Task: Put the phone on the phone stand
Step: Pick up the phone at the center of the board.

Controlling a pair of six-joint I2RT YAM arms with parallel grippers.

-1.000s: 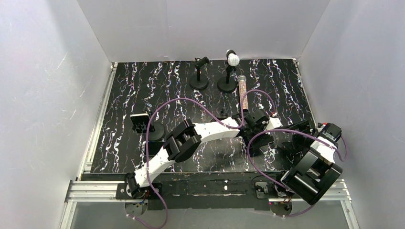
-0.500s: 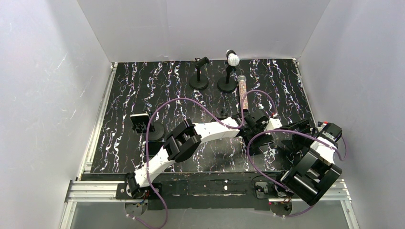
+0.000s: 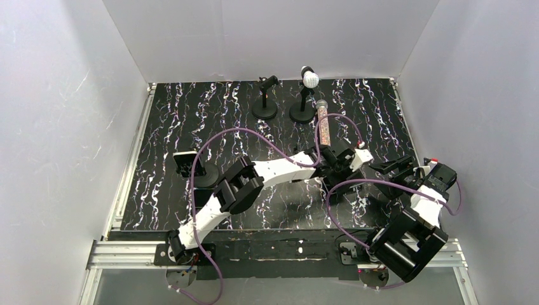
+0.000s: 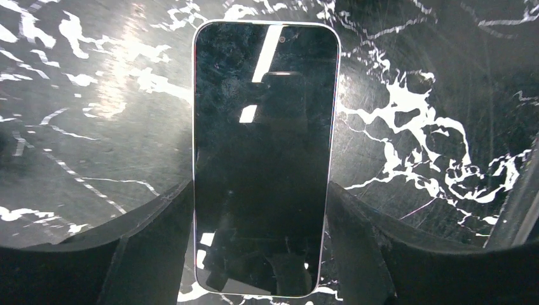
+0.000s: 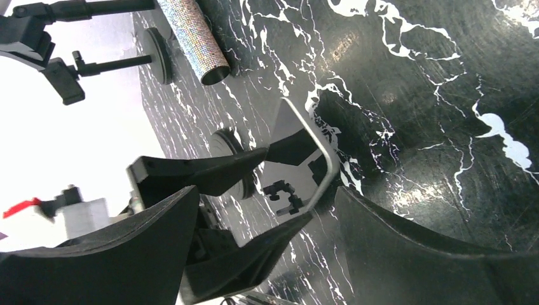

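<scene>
Left gripper [image 4: 260, 190] is clamping phone [image 4: 264, 114] by its long edges, near right edge of tabletop [image 3: 184, 114]; right gripper [image 5: 267, 194] is hanging spread wide beside it.

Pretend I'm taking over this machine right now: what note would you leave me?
Left gripper: jaws shut on the phone, right of the table's centre.
Right gripper: jaws open, holding nothing, just right of the phone.
Stand: near the middle of the table, close to the phone.
Done: phone grasped.
Left: carry the phone across to the stand, seat it, then let go.
</scene>
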